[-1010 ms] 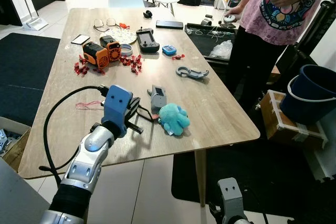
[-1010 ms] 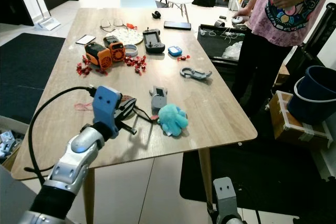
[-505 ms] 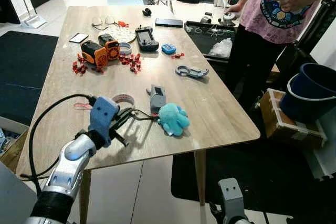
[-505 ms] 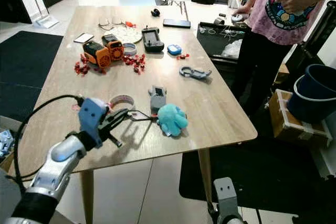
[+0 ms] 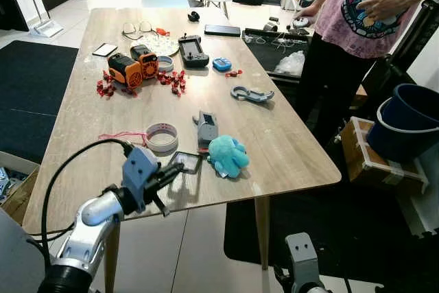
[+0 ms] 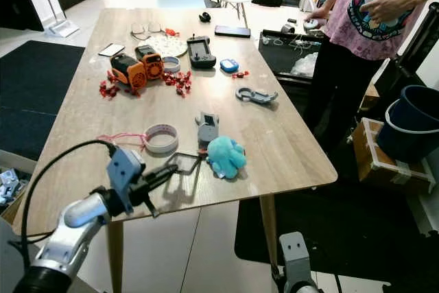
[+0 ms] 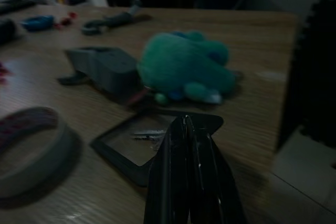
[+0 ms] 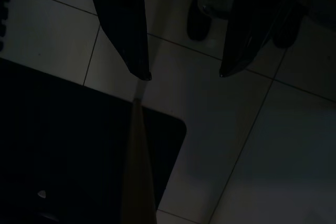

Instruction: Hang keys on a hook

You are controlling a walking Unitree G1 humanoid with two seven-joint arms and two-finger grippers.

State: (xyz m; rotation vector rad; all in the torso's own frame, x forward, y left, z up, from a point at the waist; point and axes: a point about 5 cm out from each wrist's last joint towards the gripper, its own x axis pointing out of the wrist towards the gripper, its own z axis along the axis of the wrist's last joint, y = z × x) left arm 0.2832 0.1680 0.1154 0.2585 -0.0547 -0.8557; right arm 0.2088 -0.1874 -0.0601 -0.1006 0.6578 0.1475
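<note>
Your left claw [image 5: 180, 169] sits low at the near edge of the worktop [image 5: 288, 145], its black fingers [image 7: 186, 182] pressed together, tips touching the near side of a dark flat frame [image 5: 186, 162]. In the dim left wrist view, the keys [image 7: 148, 135] appear to lie inside that frame, a small pale metal glint; the picture is too murky to be sure. The claw holds the frame by its edge, raised off the worktop. The teal plush toy [image 5: 227, 156] lies just right of the frame, the tape ring [image 5: 162, 136] just to its far left, a grey block [image 5: 206, 128] beyond.

Your right claw [image 8: 181, 72] hangs idle over the floor tiles, fingers spread.

Progress: early. Keys not yet lifted; hook not identified; grasp, carry and hang all remain.
</note>
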